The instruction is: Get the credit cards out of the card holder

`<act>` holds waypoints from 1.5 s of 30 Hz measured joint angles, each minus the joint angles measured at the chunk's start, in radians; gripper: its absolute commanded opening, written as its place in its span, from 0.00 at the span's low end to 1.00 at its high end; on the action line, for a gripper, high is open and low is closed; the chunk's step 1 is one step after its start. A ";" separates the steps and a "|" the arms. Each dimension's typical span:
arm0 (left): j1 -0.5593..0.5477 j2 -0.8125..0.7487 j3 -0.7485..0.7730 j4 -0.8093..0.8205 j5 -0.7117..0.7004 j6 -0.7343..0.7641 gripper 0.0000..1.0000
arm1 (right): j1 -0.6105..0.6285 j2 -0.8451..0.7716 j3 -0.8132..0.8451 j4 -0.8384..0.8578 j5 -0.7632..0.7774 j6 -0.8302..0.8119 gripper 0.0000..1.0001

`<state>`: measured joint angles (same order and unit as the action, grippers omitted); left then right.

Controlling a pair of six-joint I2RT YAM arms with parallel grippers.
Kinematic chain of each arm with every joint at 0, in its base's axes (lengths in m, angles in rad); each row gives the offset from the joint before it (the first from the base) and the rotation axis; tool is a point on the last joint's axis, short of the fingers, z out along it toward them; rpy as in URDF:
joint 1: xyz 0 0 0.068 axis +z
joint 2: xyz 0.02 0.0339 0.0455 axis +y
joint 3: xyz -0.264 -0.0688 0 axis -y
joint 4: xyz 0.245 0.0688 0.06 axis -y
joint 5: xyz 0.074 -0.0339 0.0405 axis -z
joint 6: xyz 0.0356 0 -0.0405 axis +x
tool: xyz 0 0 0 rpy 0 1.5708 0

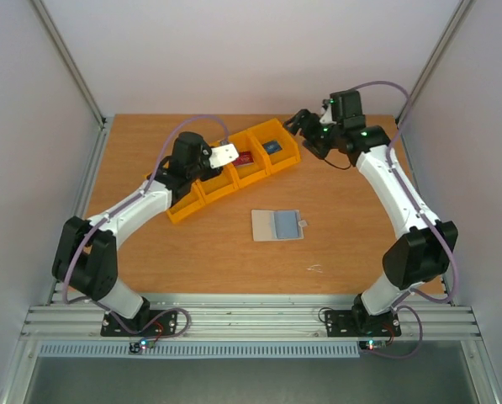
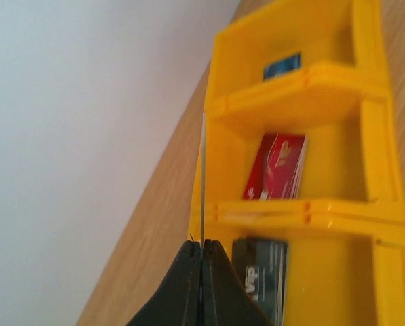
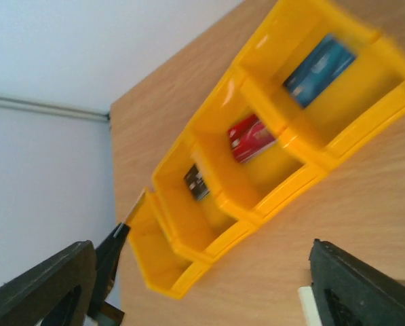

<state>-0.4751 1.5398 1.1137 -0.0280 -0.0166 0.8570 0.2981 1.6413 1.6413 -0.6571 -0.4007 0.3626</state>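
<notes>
The card holder (image 1: 276,225) lies open and flat on the table, a cream panel on the left, a pale blue-grey one on the right, with a small side tab. My left gripper (image 1: 214,156) is shut on a thin card (image 1: 226,154), edge-on in the left wrist view (image 2: 203,176). It holds the card over the back edge of the row of yellow bins (image 1: 202,202). A dark card (image 2: 262,272), a red card (image 2: 275,166) and a blue card (image 2: 282,66) each lie in a separate bin. My right gripper (image 1: 297,124) is open and empty beyond the blue card's bin.
The yellow bins run diagonally across the table's back half; the end bin (image 3: 155,261) nearest the left arm holds nothing. A tiny white scrap (image 1: 315,268) lies on the wood near the right arm. Metal frame posts stand at the back corners.
</notes>
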 measured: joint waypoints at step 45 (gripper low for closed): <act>0.134 0.463 0.190 -0.008 -0.195 0.188 0.00 | -0.187 0.011 0.024 -0.142 0.047 -0.290 0.98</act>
<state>-0.3416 2.0026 1.3041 -0.0360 -0.2115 1.0454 0.1108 1.6524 1.6657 -0.7986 -0.3542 0.0727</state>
